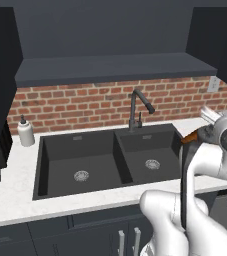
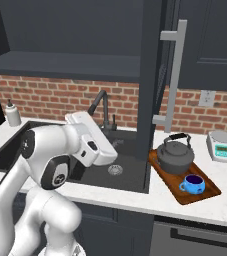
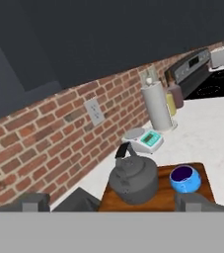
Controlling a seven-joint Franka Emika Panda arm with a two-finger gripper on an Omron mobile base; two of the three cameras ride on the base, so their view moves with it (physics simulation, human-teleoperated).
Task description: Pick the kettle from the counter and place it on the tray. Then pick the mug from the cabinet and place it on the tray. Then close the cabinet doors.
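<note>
Now, door: we judge the cabinet door [image 2: 152,75] stiff; push near its handle [image 2: 174,75].
Gripper: our gripper [image 3: 108,200] gapes, empty.

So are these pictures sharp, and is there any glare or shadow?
Left base view: soft, even light, sink basins dim, no glare. Right base view: faint shadow under the kettle on the tray, edges slightly blurred. Hand view: tilted, brick wall slanting, mug fuzzy.
</note>
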